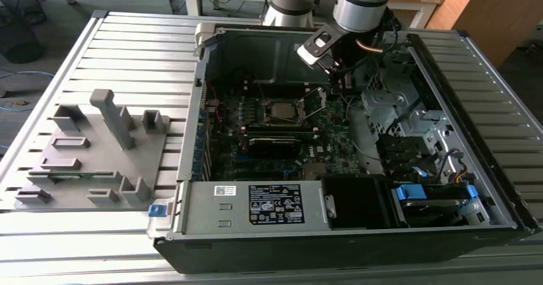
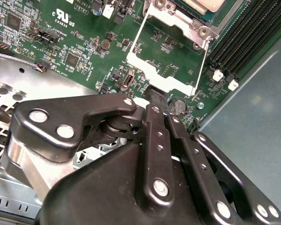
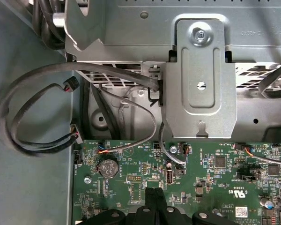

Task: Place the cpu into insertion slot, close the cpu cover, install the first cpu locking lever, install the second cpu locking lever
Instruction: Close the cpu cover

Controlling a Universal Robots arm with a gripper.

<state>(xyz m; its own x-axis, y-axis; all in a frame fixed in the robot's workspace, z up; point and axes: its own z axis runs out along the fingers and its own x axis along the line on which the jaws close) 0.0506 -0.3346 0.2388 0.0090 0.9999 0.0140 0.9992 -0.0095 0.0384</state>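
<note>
The cpu (image 1: 280,111) lies flat in the insertion slot (image 1: 266,115) on the dark green motherboard; its pale top (image 2: 202,3) also shows in the second wrist view. The cpu cover (image 2: 145,69), a silvery frame with a square window, stands swung open beside the slot (image 1: 316,102). A thin wire lever (image 2: 205,63) runs along one side of it. My gripper (image 2: 158,96) is shut, its black fingertips (image 2: 154,110) a little short of the cover's free edge; they do not pinch it. In the first wrist view the gripper (image 3: 152,193) hangs just above the board.
The open computer case (image 1: 197,94) lies on a slatted table. Drive cages (image 1: 398,113) and cables (image 3: 37,108) crowd one side of the board. A metal bracket (image 3: 199,79), a coin battery (image 3: 107,167), memory slots (image 2: 239,37) and a grey fixture tray (image 1: 93,151) are nearby.
</note>
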